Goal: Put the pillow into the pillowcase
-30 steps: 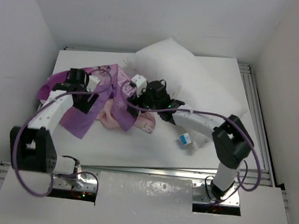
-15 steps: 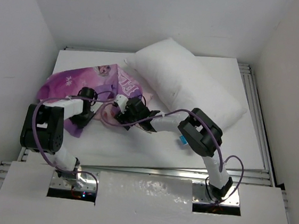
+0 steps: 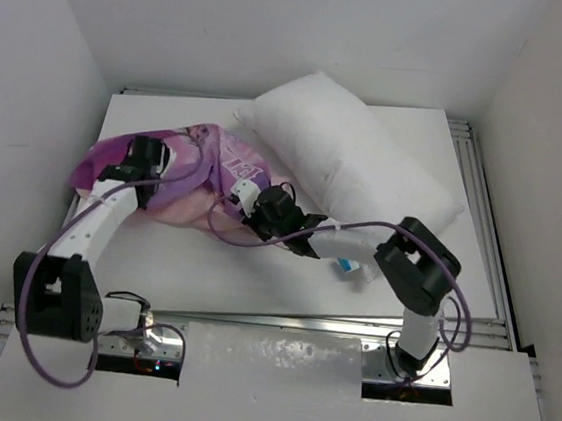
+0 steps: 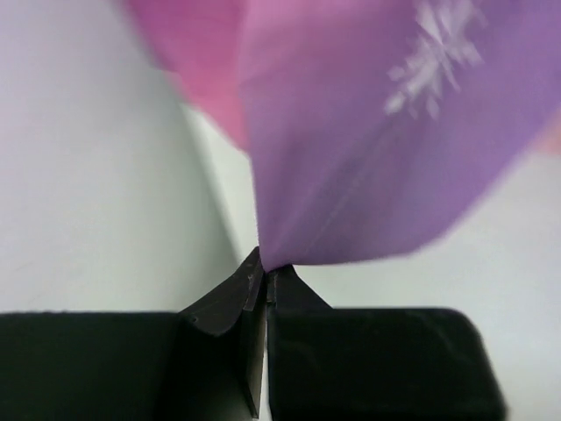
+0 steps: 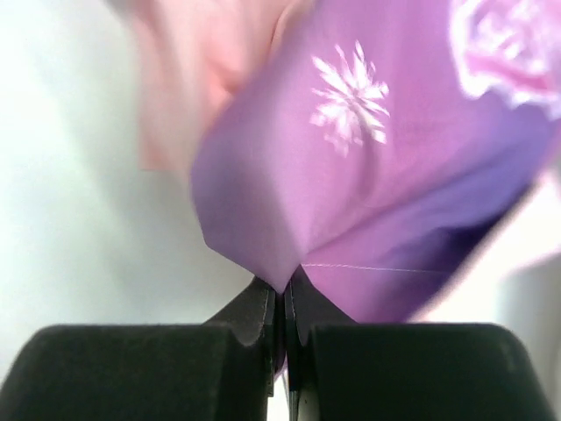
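We see the pillow (image 3: 351, 163) lying at a slant across the far right part of the worktop (image 3: 253, 283), plump and bare, wholly outside the pillowcase (image 3: 189, 176). A small blue-and-white tag (image 3: 348, 266) shows at the pillow's near side, just beside the right arm.

The pillowcase sits crumpled to the left of the pillow, and its far right edge touches the pillow's far end. Its purple-pink printed side faces up, with part of some lettering visible. The pale pink inside shows along the near edge, between the two arms.

The left claw (image 3: 151, 157) is closed on the left part of the pillowcase. In the left wrist view its fingertips meet on a pinched point of purple cloth, and a white snowflake is printed higher up on the same fold.

The right claw (image 3: 262, 203) is closed on the right near edge of the pillowcase. In the right wrist view a folded corner of purple cloth with a snowflake runs down between the tips, with pale pink cloth behind it.

The cloth spans from one claw to the other. Its held edges are raised off the worktop.
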